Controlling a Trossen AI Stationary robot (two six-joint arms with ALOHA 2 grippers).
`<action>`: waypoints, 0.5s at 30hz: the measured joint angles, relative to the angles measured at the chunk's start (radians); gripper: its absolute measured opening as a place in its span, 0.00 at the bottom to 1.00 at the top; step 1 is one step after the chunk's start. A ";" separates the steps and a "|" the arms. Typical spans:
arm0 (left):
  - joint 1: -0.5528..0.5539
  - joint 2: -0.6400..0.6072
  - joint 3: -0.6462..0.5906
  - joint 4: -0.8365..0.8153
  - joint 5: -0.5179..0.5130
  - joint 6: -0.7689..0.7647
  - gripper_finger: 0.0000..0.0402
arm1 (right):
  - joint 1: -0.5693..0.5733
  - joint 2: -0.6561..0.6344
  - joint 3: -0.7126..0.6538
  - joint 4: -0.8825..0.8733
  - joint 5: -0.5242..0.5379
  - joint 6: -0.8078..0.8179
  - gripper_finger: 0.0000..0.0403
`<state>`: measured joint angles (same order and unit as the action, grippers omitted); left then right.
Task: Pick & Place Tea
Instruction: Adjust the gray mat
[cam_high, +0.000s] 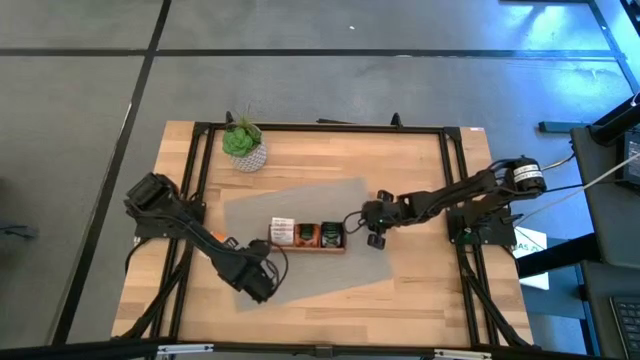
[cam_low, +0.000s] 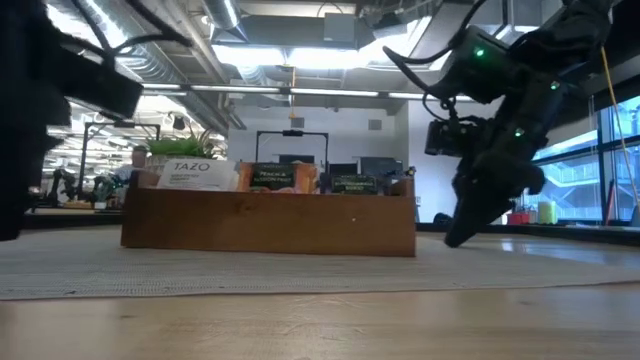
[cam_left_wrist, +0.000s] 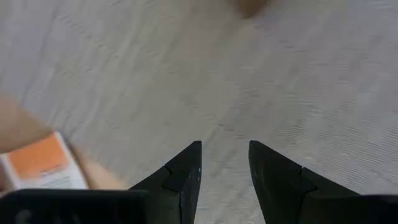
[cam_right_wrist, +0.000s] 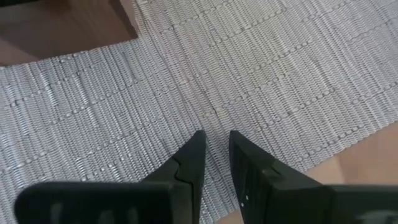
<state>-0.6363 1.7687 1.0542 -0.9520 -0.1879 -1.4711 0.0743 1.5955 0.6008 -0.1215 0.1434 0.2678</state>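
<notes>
A long brown wooden tray (cam_high: 308, 245) lies on a grey woven mat (cam_high: 255, 205). Tea sachets stand upright in its compartments: a white one (cam_high: 282, 230) at the left end, an orange one with a dark label in the middle and a dark one at the right. The low view shows their tops (cam_low: 190, 172) above the tray's wall (cam_low: 268, 222). My left gripper (cam_left_wrist: 225, 146) points down over the mat near the tray's front left, open, with nothing between its fingers. The orange sachet (cam_left_wrist: 43, 167) shows beside it. My right gripper (cam_right_wrist: 214, 135) slants down just right of the tray, its fingers a narrow gap apart, close above the mat.
A small green plant in a white pot (cam_high: 243, 143) stands at the far left of the table. Bare wood (cam_high: 430, 290) lies around the mat. A black frame (cam_high: 320, 127) runs along the table's edges. The tray's corner (cam_right_wrist: 127, 22) is close to my right gripper.
</notes>
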 joint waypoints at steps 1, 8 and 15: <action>0.010 0.006 0.000 -0.012 0.000 0.004 0.32 | 0.010 -0.003 0.000 -0.020 0.000 0.020 0.19; 0.094 0.026 0.000 -0.032 -0.021 0.120 0.32 | 0.094 -0.013 0.001 -0.090 0.015 0.174 0.19; 0.191 0.026 0.000 -0.033 -0.056 0.234 0.32 | 0.182 -0.018 0.001 -0.107 0.018 0.285 0.19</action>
<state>-0.4452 1.7947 1.0538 -0.9848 -0.2436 -1.2373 0.2565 1.5775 0.6018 -0.2281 0.1614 0.5529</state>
